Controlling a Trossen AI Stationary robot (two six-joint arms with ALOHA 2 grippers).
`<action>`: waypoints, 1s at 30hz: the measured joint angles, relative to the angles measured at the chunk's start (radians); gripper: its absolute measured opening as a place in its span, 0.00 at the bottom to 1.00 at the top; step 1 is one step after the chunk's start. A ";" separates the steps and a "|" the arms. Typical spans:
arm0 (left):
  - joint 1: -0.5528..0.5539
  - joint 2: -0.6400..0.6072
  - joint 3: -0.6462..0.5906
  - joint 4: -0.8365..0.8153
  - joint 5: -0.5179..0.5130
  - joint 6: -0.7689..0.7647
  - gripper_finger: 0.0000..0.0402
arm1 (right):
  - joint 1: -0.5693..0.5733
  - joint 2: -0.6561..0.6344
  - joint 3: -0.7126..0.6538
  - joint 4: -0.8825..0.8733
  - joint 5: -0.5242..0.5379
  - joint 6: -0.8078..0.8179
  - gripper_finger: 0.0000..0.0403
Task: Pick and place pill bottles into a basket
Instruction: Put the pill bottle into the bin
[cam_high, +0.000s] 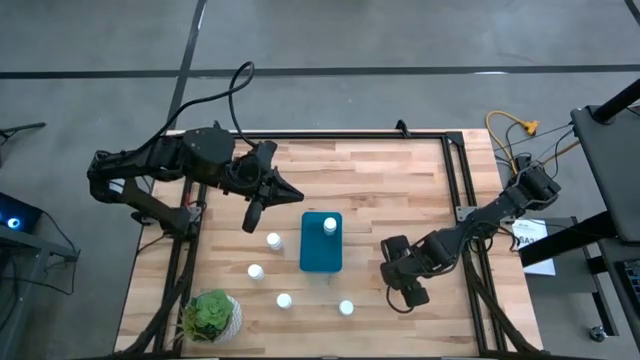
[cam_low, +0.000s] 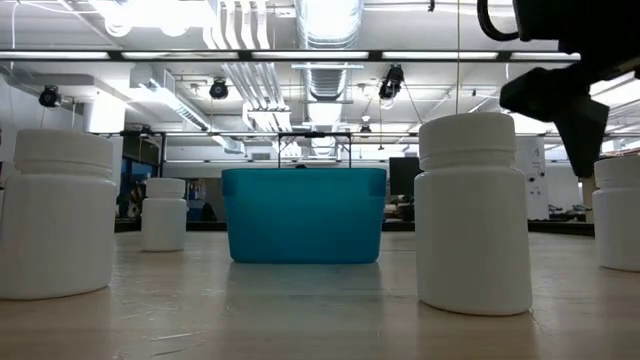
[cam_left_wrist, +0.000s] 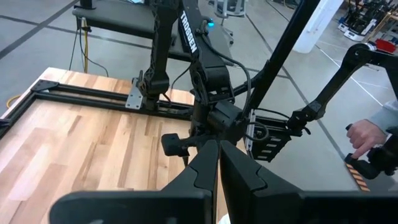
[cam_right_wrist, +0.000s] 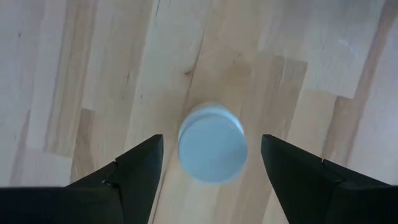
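While spread wide, right tool (cam_right_wrist: 211, 163) hangs over light wooden bench (cam_high: 400, 190), straddling small white round-capped pill bottle (cam_right_wrist: 212, 142) without touching. Just beside that tool, teal rectangular plastic basket (cam_high: 320, 250) holding one bottle. Farther off, left tool (cam_high: 262, 205), pressed together, empty.

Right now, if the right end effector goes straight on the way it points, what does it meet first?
A pill bottle. The right end effector points down at the table with its fingers open, and the white cap sits centred between them. How far above the cap it hangs is unclear, so advance slowly.
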 joint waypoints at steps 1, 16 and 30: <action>0.000 0.000 0.000 0.000 0.000 0.000 0.00 | 0.000 0.000 -0.002 0.000 -0.001 0.000 0.64; 0.000 0.000 0.000 0.000 0.000 -0.002 0.00 | 0.000 0.001 -0.028 0.040 -0.049 -0.001 0.51; 0.000 0.000 0.000 0.000 0.000 -0.002 0.00 | -0.001 0.002 -0.007 0.047 -0.059 0.007 0.36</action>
